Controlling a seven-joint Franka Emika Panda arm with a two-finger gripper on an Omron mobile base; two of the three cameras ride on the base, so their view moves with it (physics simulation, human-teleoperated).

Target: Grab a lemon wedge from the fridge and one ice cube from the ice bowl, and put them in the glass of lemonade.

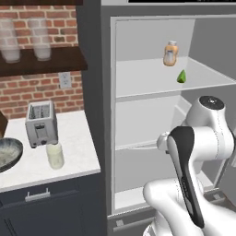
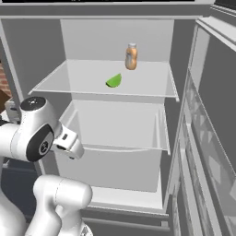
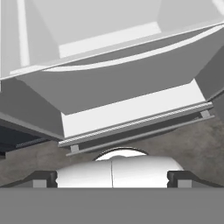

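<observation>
Fridge (image 2: 184, 138) door is open, white interior w/ pale translucent shelves. Lemon wedge (image 2: 114, 81) lies on the upper shelf (image 2: 152, 83), near that shelf's front edge and roughly mid-width; small, yellow-green, one curved back and a flat cut face, long axis running about parallel to the front edge. Same wedge from the left base cam (image 1: 181, 76) sits toward the shelf's right side as that cam sees it. Small orange-tinted bottle (image 2: 131, 56) stands upright behind it, toward the shelf's back edge, apart from the wedge — not my target.

My fingers (image 3: 112, 178) are spread fully wide, nothing between them; dark tips at the bottom of the hand cam. Hand cam looks at the fridge's lower part: bottom shelf, floor lip, grey rail. So the wedge is well above and further in than where the fingers point now. I'd judge the next move as raise hand, tilt up, reach in over the upper shelf's front edge, close across the wedge's short axis. Risk: tiny, smooth-looking piece, could skid on the slick shelf or get nudged toward the bottle.

On the white tabletop (image 1: 78, 138): glass of lemonade (image 1: 55, 155) near the front edge, pale creamy fill, just in front of the metal toaster (image 1: 41, 123); ice bowl (image 1: 9, 154) at the left edge, dark rim, speckled inside.
</observation>
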